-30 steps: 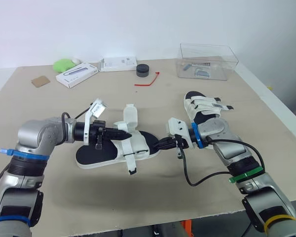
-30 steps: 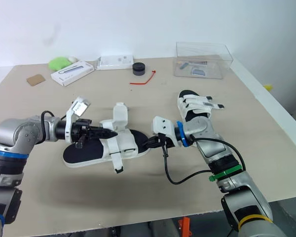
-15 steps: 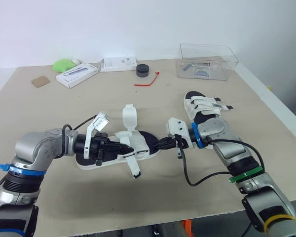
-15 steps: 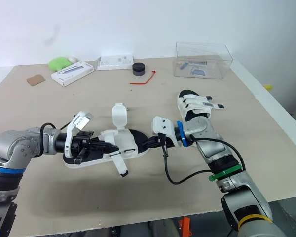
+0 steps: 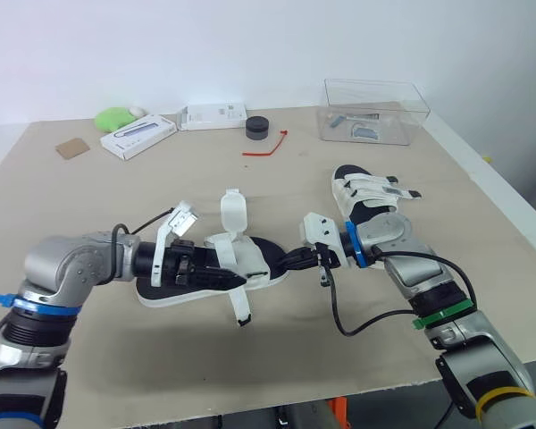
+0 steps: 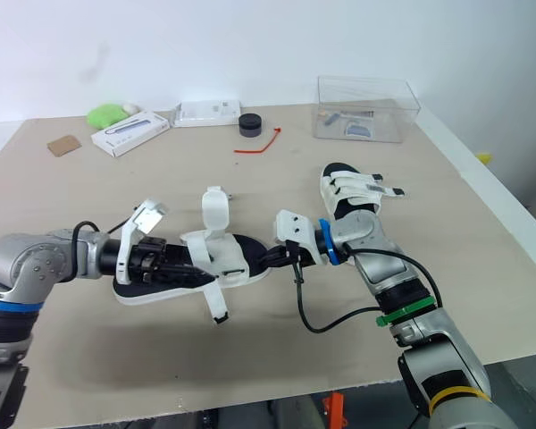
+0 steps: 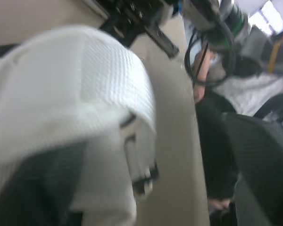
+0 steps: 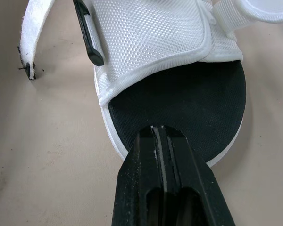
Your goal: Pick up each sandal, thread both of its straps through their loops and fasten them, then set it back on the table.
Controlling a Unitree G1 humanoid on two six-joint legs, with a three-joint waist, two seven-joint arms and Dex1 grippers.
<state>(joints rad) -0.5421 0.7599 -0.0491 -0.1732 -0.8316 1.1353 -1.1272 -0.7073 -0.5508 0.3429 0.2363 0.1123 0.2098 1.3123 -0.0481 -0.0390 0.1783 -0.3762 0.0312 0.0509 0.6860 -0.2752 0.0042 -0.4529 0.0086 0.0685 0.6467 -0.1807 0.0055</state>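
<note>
Black fingers of the right gripper pressed together, tips on the toe of the sandal at frame centre. Left gripper at its straps; it is opening. Both straps loose, so fastening remains. Other sandal, right of centre, looks unfastened too.

Our left arm is bent at the elbow, its forearm lying nearly level and pointing across to our right. At its end the left gripper reaches straight towards the other one. Our right arm comes in from the right, elbow bent, forearm angled inward. A black cable loops beneath it. The right gripper points left with its two black fingers pressed together. The grippers lie near each other, apart
</note>
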